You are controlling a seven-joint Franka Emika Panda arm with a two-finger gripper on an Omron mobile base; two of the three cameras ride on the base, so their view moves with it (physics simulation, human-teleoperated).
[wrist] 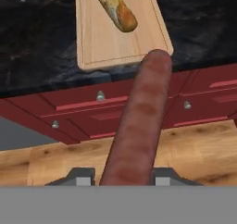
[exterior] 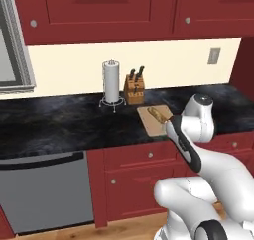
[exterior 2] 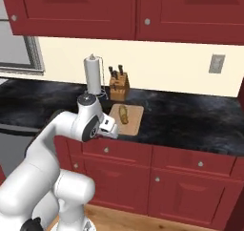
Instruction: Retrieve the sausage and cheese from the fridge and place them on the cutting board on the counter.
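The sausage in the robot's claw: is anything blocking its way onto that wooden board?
Nothing visible blocks it. The sausage is clamped in the gripper, its far end pointing at the near edge of the cutting board. A bread roll already lies on the far part of the board; the near part is bare.

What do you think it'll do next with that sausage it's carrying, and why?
Probably reach forward over the cutting board before lowering. The gripper is shut on the sausage, whose tip just overlaps the board's near edge, and free wood lies beside the golden item already there.
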